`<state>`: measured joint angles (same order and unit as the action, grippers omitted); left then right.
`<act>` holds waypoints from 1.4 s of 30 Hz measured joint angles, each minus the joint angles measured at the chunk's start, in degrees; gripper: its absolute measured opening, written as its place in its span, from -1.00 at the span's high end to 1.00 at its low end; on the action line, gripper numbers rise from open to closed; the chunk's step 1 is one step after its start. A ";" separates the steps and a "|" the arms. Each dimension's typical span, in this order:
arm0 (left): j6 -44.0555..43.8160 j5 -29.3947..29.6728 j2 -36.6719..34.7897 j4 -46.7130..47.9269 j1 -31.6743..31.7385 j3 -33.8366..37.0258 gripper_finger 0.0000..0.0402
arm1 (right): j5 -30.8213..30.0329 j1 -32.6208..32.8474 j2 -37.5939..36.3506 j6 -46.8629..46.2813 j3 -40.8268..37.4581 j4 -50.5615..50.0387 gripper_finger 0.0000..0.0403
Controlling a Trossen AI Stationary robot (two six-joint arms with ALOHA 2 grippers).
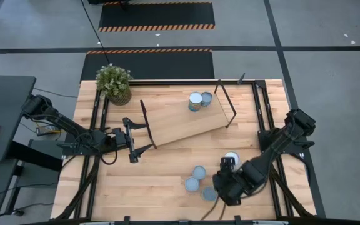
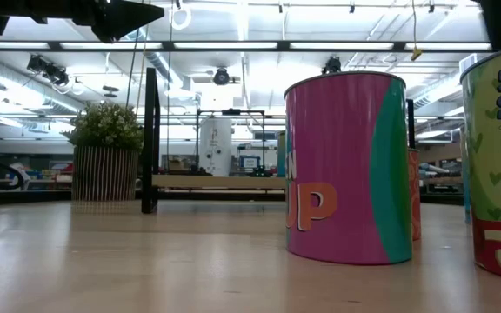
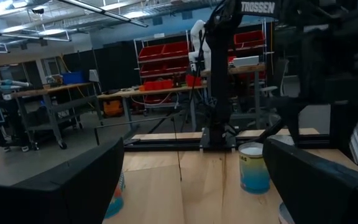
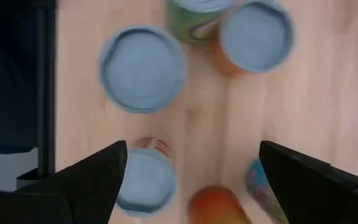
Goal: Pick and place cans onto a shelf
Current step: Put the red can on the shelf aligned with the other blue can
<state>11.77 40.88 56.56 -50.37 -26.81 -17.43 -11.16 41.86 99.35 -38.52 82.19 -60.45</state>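
Grey concrete floor [image 1: 330, 44] around the wooden table [image 1: 167, 178], crossed by dark lines and orange-black hazard strips [image 1: 156, 27]. Beyond the table: long ceiling light strips [image 2: 233, 45], workbenches [image 3: 73, 93], racks with red bins [image 3: 166, 53], a white tank [image 2: 215, 143].

The shelf [image 1: 186, 122] lies slantwise at the frame's centre on the worktop [image 1: 161, 181], two cans [image 1: 199, 100] standing at its upper right. A potted plant [image 1: 114, 83] sits upper left of it. More cans [image 1: 197, 179] cluster lower right of centre, beside the right claw [image 1: 225, 181].
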 joint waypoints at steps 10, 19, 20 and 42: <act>-0.66 0.00 0.02 0.04 0.00 0.00 -0.94 | -1.18 1.09 0.07 1.04 -6.88 10.97 -0.86; -0.62 0.00 0.02 0.04 0.00 0.00 -0.94 | -0.28 1.04 0.04 1.04 -9.74 11.80 -0.86; -0.62 0.00 0.02 0.04 0.00 0.00 -0.94 | -0.29 1.04 0.04 1.08 -9.81 11.79 -0.86; -0.50 0.00 0.02 0.00 0.00 0.02 -0.94 | 6.72 3.50 5.95 5.83 -7.96 12.88 -0.85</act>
<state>11.27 40.88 56.58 -50.37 -26.81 -17.41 -4.44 45.36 105.30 -32.69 74.23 -47.57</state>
